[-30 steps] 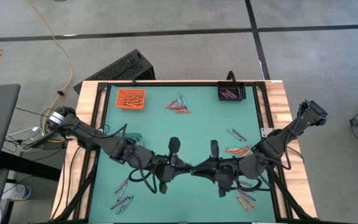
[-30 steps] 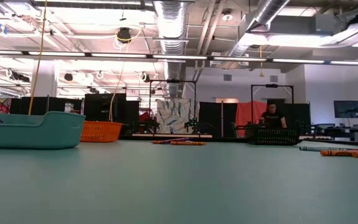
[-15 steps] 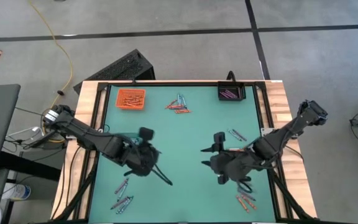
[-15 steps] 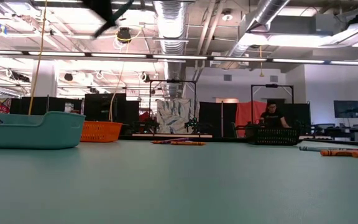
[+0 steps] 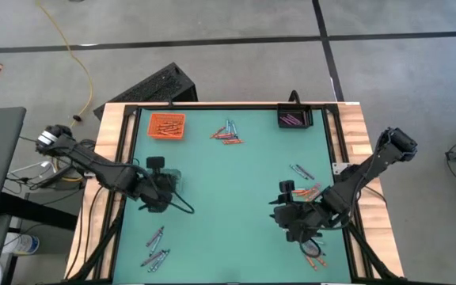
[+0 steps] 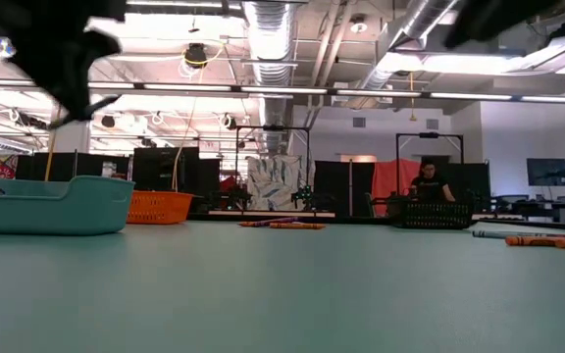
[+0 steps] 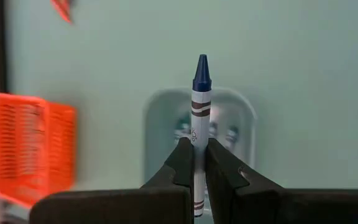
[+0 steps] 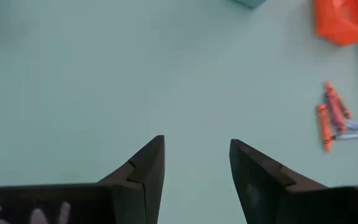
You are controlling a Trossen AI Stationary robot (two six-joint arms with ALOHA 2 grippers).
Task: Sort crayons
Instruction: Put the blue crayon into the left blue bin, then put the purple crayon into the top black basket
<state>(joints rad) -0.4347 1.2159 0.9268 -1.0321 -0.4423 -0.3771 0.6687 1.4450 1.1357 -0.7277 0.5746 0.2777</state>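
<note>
My left gripper is shut on a blue crayon and hangs above the pale teal tray at the table's left, which holds a few blue crayons. My right gripper stands open over bare table at the right, with nothing between its fingers. Loose crayons lie in groups: far middle, right, orange ones, near right and near left. My left gripper pinches the blue crayon between its two fingers toward its back end. The crayon lies along the fingers, with its pointed blue tip sticking out ahead and its back end between them. The fingers slant down from above, and the crayon is clear of the tray.
An orange tray with orange crayons sits at the far left, and a black tray with purple ones at the far right. The middle of the green mat is free. A person stands far off in the room.
Both grippers have left the table's middle and sunk, tipping downward. My left gripper has gone toward the left edge, to above the teal tray. My right gripper has gone a little toward the right and near edges.
</note>
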